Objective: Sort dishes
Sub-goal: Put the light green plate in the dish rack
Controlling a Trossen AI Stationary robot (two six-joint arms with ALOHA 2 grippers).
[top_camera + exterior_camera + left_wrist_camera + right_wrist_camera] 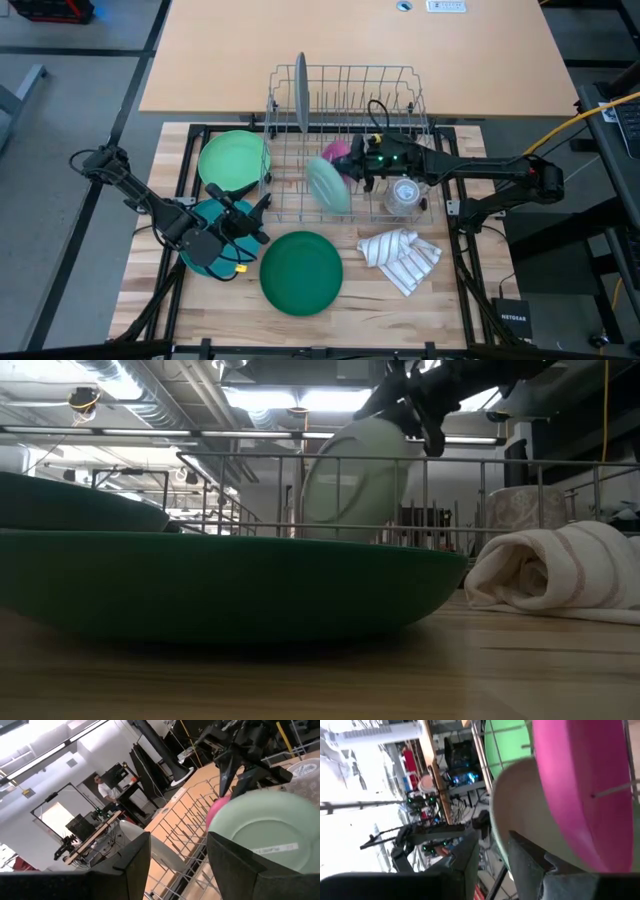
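Currently the right gripper (352,170) is reaching into the wire dish rack (345,85), its jaws pinching the rim of a pale green round plastic plate (328,184) and holding it on edge, probably so it can slot between the rack's wires beside the pink plastic dish (336,150). A grey plate (300,92) is already standing upright at the rack's far side. The left gripper (243,222) is waiting over the teal dish (205,250), jaws part open and empty. A light green plate (233,158) and a dark green plate (301,271) are lying flat on the table, unsorted. The high view is showing the clear glass cup (404,195) inside the rack and the striped white cloth (400,257) laid out; the right wrist view alone is revealing the finger (532,857) pressing on the pale plate's face.
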